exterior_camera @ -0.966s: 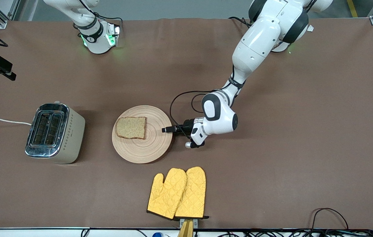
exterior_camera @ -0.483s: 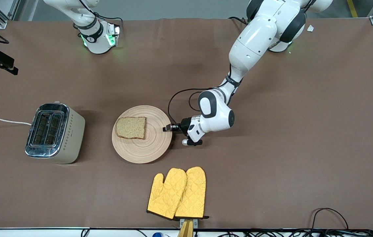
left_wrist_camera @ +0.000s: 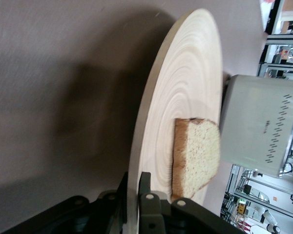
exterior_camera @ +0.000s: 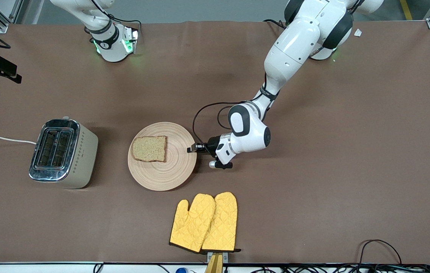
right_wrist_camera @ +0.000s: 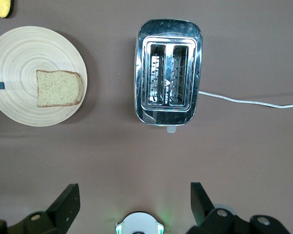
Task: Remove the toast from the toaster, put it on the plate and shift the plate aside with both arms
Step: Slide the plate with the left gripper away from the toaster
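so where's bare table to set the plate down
Bare cloth runs from the left pincer, shut on the plate, to the left arm's table end. Crowded: toaster beside the plate, oven mitts nearer the camera. Right pincer waits open above the toaster.

Through the left wrist camera I see the left pincer (left_wrist_camera: 133, 202) clamped on the rim of the plate (left_wrist_camera: 185, 97) — one black finger on the underside, the other pressed on the top face, with the thin wooden edge sandwiched between them. The plate's pale ring grain fills the middle of my picture. The toast (left_wrist_camera: 198, 156) lies flat on the plate, its darker crust edge facing the pincer, and stays apart from the fingers. Past the plate's rim stands a cream-sided toaster (left_wrist_camera: 261, 126) with a row of small diamond marks on its wall. The plate casts a broad dark shadow on the brown desk (left_wrist_camera: 63, 97) — the rim looks slightly raised.
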Available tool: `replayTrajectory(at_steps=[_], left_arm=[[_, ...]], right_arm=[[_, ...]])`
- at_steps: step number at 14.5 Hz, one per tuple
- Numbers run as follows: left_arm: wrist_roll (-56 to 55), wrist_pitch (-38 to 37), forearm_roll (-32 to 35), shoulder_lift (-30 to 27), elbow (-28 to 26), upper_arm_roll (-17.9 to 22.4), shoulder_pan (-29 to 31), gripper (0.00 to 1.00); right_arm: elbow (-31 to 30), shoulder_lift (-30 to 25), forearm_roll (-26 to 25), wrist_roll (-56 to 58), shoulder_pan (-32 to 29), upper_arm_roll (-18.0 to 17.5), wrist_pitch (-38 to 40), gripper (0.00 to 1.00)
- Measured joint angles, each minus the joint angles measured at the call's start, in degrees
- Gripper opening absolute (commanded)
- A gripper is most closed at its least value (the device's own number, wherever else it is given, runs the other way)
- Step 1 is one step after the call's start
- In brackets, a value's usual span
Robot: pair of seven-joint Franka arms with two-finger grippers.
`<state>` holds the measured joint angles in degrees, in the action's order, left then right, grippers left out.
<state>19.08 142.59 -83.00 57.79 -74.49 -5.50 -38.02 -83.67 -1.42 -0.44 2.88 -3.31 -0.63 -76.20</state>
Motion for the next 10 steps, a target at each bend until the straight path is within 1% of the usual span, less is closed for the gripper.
replayTrajectory(at_steps=[2, 4, 7, 10], left_arm=[[-0.3, 0.22, 2.96, -1.53, 0.27, 0.82, 1.24, 0.02], [-0.73, -1.91, 5.83, -3.23, 0.31, 0.85, 4.39, 0.02], [-0.45, -9.08, 6.97, -5.85, -0.23, 0.95, 9.88, 0.02], [1.97, -18.36, 7.38, -8.95, -3.18, 1.14, 16.24, 0.02]], right_arm=[[0.03, 0.0, 0.0, 0.0, 0.0, 0.04, 0.15, 1.0], [0.05, 0.0, 0.0, 0.0, 0.0, 0.04, 0.38, 1.0], [0.05, 0.0, 0.0, -0.01, 0.0, 0.06, 0.59, 1.0], [0.06, 0.0, 0.0, -0.01, 0.0, 0.07, 0.68, 1.0]])
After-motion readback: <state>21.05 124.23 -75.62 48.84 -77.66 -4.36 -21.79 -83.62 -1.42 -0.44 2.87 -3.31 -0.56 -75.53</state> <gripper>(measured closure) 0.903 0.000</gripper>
